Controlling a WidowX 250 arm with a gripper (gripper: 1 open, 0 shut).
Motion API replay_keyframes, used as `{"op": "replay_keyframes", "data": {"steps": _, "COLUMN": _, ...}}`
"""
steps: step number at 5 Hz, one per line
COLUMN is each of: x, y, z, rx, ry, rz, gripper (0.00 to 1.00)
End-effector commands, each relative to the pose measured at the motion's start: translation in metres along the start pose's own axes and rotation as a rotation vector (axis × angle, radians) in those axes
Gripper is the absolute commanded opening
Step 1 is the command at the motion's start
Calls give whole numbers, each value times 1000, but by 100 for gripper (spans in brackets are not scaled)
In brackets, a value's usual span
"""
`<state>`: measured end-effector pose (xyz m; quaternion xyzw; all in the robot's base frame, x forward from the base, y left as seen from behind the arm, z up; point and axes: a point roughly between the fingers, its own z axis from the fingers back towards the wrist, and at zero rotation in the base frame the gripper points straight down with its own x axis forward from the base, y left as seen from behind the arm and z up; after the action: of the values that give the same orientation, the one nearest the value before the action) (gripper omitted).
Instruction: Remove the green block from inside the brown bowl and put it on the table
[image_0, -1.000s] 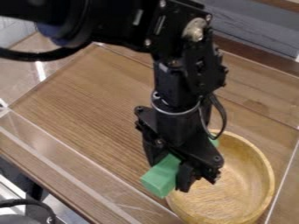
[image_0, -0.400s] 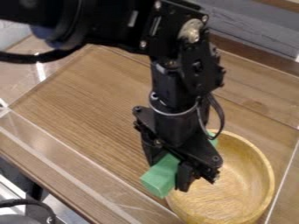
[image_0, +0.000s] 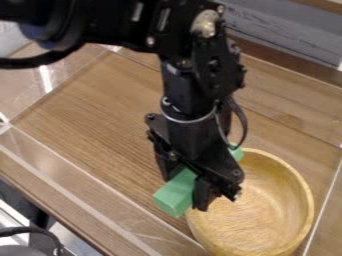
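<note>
The largest thing was the brown wooden table (image_0: 100, 120), with grain in long streaks, and it spread to the left of the bowl and behind it. The black metal robot arm (image_0: 100, 22) came in from the upper left, and its black gripper (image_0: 218, 194) hung down over the left part of the bowl. Farther behind the bowl, in the room, there was a grey surface with long straight lines (image_0: 287, 40), and a darker brown strip (image_0: 287, 64) ran along its lower side. The round, shallow, light tan wooden bowl (image_0: 274, 212) stood at the lower right, with its thick rim turned up. To the left of the bowl, a low clear wall (image_0: 83, 190) followed the edge of the table, and some whitish shine lay on the surface near the far left. Well apart from the bowl, in the lower left corner, there was a dark object with a black cable (image_0: 24, 238); its kind I could not tell. The smallest was the plain bright-green rectangular block (image_0: 175, 194). The claw was closed on this block and held it tilted at the left side of the bowl, with one end outside the rim. Whether the block touched the rim, I could not tell.
</note>
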<state>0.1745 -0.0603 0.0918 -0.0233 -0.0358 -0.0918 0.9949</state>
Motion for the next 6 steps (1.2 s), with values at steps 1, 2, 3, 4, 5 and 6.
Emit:
{"op": "replay_keyframes", "data": {"steps": 1, "x": 4, "y": 4, "z": 8, "rx": -4, "ry": -37, "rz": -10, "gripper": 0}}
{"op": "replay_keyframes", "data": {"steps": 2, "x": 3, "y": 7, "z": 8, "rx": -4, "ry": -40, "rz": -19, "gripper": 0}}
{"op": "replay_keyframes", "data": {"steps": 3, "x": 2, "y": 9, "z": 8, "rx": -5, "ry": -43, "rz": -27, "gripper": 0}}
{"op": "replay_keyframes", "data": {"steps": 4, "x": 3, "y": 11, "z": 6, "rx": -5, "ry": -45, "rz": -33, "gripper": 0}}
{"op": "replay_keyframes", "data": {"steps": 5, "x": 2, "y": 12, "z": 5, "rx": -6, "ry": -47, "rz": -37, "gripper": 0}}
{"op": "replay_keyframes", "data": {"steps": 6, "x": 2, "y": 13, "z": 5, "rx": -7, "ry": -50, "rz": -40, "gripper": 0}}
